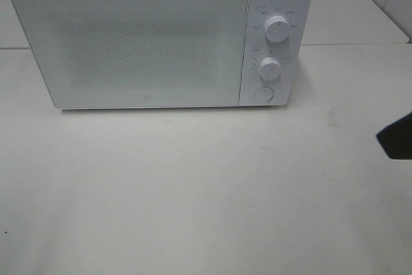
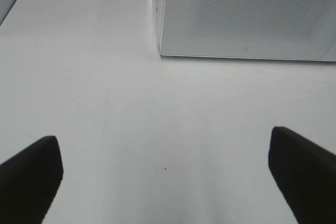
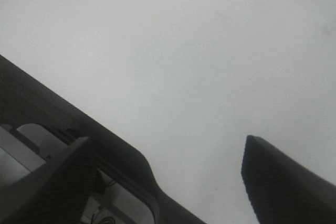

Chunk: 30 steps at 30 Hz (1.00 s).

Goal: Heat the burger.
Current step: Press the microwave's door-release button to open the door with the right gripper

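Observation:
The burger is out of view in every frame. A white microwave (image 1: 141, 43) stands at the back of the table with its door closed; its lower front also shows in the left wrist view (image 2: 247, 14). My left gripper (image 2: 164, 150) hovers open over bare white tabletop in front of the microwave's left corner, nothing between its fingers. My right gripper (image 3: 168, 148) is open over the table's edge and holds nothing. In the exterior high view only a dark part of the right arm (image 1: 398, 138) shows, at the right edge.
The microwave's control panel has two round knobs (image 1: 276, 29) (image 1: 270, 67) and a round button (image 1: 263, 93) below them. White tabletop (image 1: 193, 185) stretches in front. A dark table edge (image 3: 63, 119) runs under the right gripper.

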Each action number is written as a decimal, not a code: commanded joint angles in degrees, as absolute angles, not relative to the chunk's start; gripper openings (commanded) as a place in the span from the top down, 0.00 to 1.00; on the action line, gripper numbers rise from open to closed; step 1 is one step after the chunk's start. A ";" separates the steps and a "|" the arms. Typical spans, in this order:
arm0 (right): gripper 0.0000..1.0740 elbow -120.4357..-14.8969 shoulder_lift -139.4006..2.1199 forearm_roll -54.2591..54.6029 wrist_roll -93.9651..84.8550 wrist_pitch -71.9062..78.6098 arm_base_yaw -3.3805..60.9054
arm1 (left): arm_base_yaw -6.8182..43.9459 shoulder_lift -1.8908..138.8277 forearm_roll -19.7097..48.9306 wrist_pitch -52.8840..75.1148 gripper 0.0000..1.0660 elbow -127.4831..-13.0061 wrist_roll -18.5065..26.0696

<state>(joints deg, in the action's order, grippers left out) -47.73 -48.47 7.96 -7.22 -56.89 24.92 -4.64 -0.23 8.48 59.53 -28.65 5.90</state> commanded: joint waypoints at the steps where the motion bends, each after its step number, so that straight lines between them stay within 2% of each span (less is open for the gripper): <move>1: 0.29 -45.26 -38.27 6.47 -7.22 -57.52 24.75 | -4.70 -1.72 9.05 59.47 0.06 -28.42 5.67; 15: 0.29 -38.73 -14.67 6.19 -7.16 -61.02 23.78 | -4.70 -1.72 9.05 59.47 0.06 -28.42 5.67; 25: 0.30 -30.94 -2.64 4.53 -6.19 -64.34 14.73 | -4.70 -1.72 9.05 59.47 0.06 -28.42 5.67; 30: 0.31 -31.00 0.06 3.15 -5.33 -63.20 11.69 | -4.70 -1.72 9.05 59.47 0.06 -28.42 5.67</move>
<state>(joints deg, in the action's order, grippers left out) -31.17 -0.69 3.90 -5.79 -63.88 12.03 -4.64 -0.23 8.48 59.53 -28.65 5.90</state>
